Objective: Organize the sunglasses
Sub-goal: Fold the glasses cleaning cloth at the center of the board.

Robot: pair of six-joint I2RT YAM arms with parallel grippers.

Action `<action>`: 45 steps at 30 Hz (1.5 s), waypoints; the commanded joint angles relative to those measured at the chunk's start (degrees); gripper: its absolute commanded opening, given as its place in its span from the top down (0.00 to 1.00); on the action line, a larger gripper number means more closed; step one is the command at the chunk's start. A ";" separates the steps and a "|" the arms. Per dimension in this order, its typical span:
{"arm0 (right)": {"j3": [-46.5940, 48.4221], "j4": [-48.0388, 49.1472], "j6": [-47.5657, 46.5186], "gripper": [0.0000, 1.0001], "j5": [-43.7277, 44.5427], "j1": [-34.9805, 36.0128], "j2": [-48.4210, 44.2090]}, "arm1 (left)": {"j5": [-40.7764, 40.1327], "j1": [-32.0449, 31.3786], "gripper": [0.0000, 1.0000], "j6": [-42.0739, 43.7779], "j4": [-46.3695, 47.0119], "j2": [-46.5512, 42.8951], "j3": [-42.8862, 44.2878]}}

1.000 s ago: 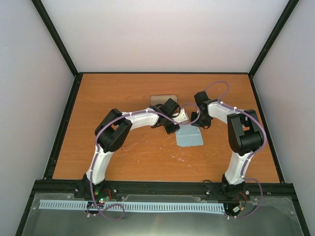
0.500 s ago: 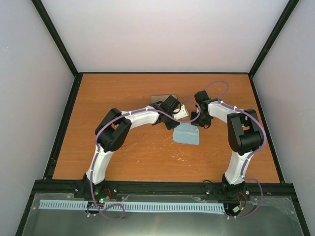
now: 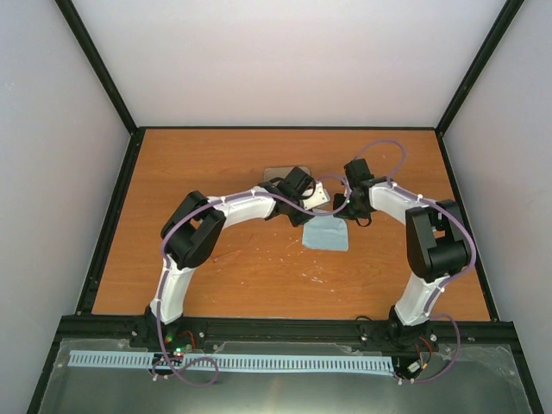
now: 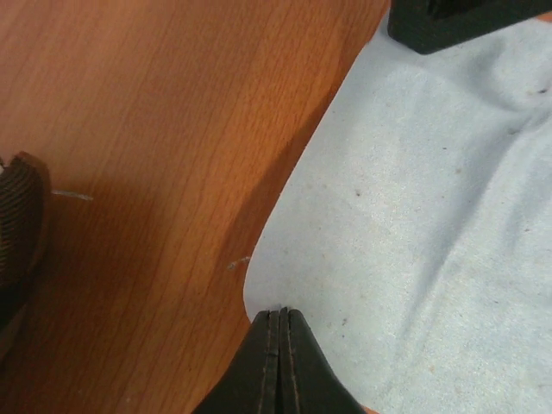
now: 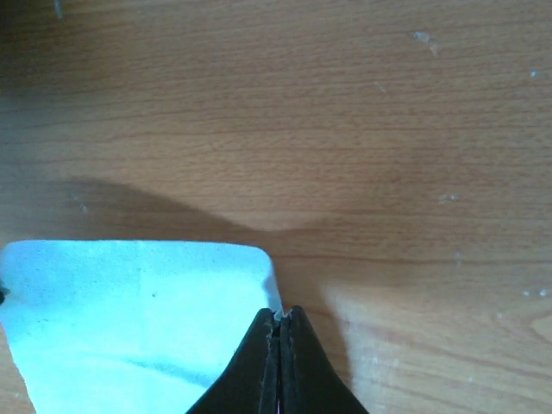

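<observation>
A light blue-grey cloth (image 3: pixel 328 236) lies at mid-table between the two arms. My left gripper (image 3: pixel 309 216) is shut on the cloth's (image 4: pixel 414 216) far left corner, its tips (image 4: pixel 279 312) pinching the edge. My right gripper (image 3: pixel 352 214) is shut on the far right corner of the cloth (image 5: pixel 129 310), and a sliver of fabric shows between its tips (image 5: pixel 281 312). The right gripper's black finger (image 4: pixel 466 21) shows at the top of the left wrist view. The sunglasses cannot be made out in any view.
A grey-and-brown striped case (image 3: pixel 278 174) lies just behind the left wrist, and its end (image 4: pixel 17 224) shows at the left edge of the left wrist view. Black frame rails (image 3: pixel 112 216) border the wooden table (image 3: pixel 216 164).
The cloth has shifted slightly left and toward the far side, held at both far corners. The right arm's elbow has swung a little to the right.
</observation>
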 commanded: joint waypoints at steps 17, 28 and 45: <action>-10.44 4.78 -1.31 0.97 -5.45 -0.40 -10.17 | 2.05 0.04 1.00 -1.56 6.86 -9.90 -11.26; -14.57 5.10 -0.94 0.97 -6.36 -0.42 -12.63 | 2.75 -1.21 1.00 -2.14 8.02 -11.01 -14.29; -17.60 5.07 -0.99 0.97 -7.37 -0.28 -12.52 | 7.67 -1.39 0.99 -2.89 7.86 -12.29 -17.60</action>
